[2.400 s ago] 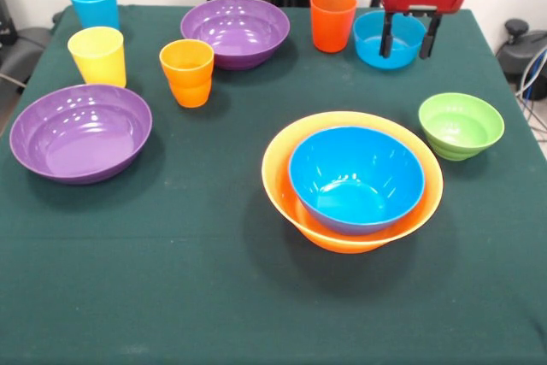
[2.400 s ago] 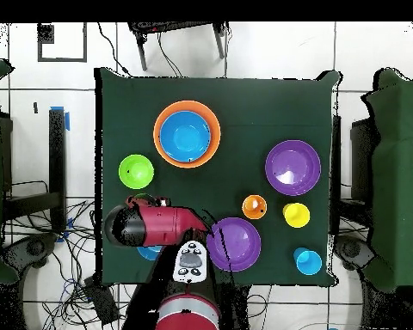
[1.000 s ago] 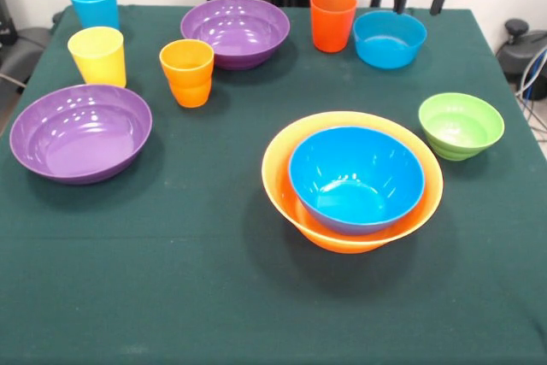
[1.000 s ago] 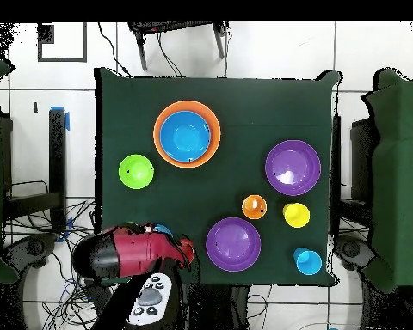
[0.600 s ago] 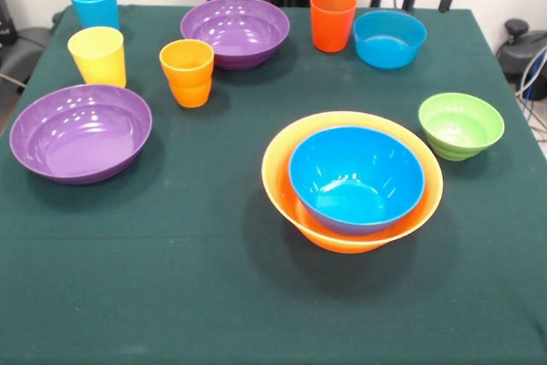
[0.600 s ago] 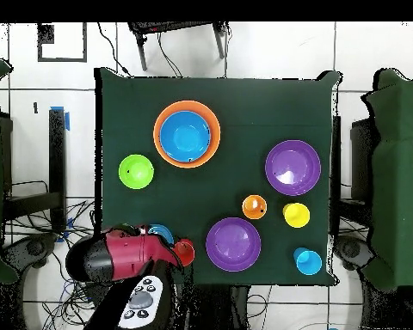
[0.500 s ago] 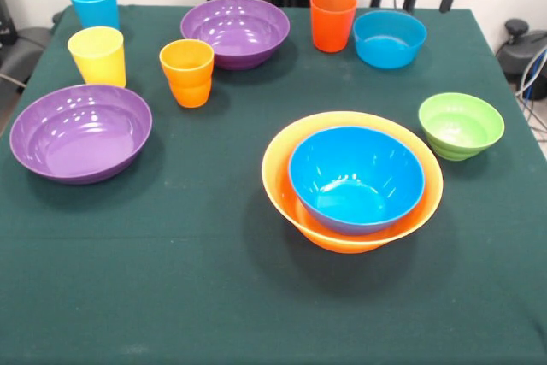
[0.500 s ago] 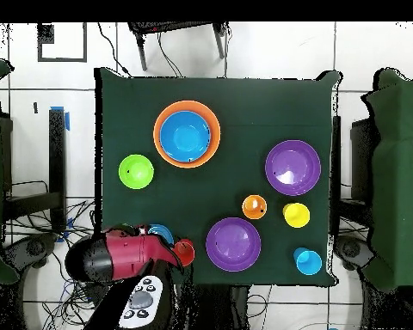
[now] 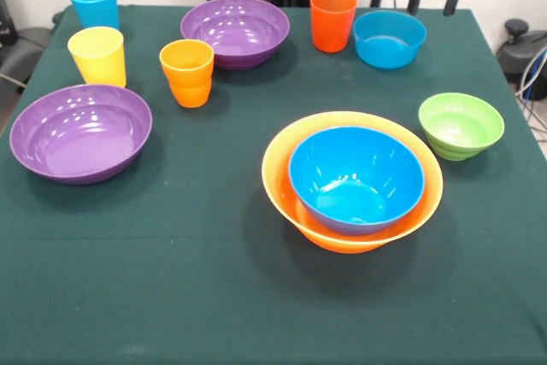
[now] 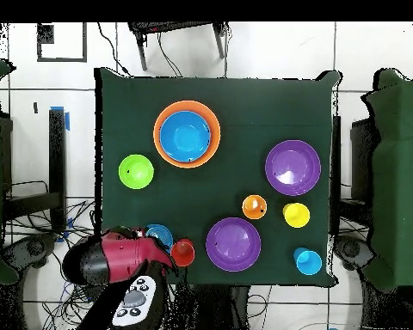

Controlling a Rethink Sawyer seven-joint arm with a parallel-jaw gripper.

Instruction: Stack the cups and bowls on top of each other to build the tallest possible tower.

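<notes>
The large orange bowl stands at centre right with the deep blue bowl nested in it; this tower also shows in the overhead view. My gripper is open and empty, raised at the table's far right edge, just to the right of the translucent light blue bowl. The red-orange cup stands beside that bowl. The green bowl is at the right. Two purple bowls, the orange cup, the yellow cup and the light blue cup stand on the left half.
A dark green cloth covers the table. In the overhead view my red arm hangs over the table's corner near the light blue bowl and the red-orange cup. Cables lie on the floor around the base.
My gripper has risen from over the translucent light blue bowl and drawn back toward the table's far right edge, still open and empty. No bowl or cup has moved.
</notes>
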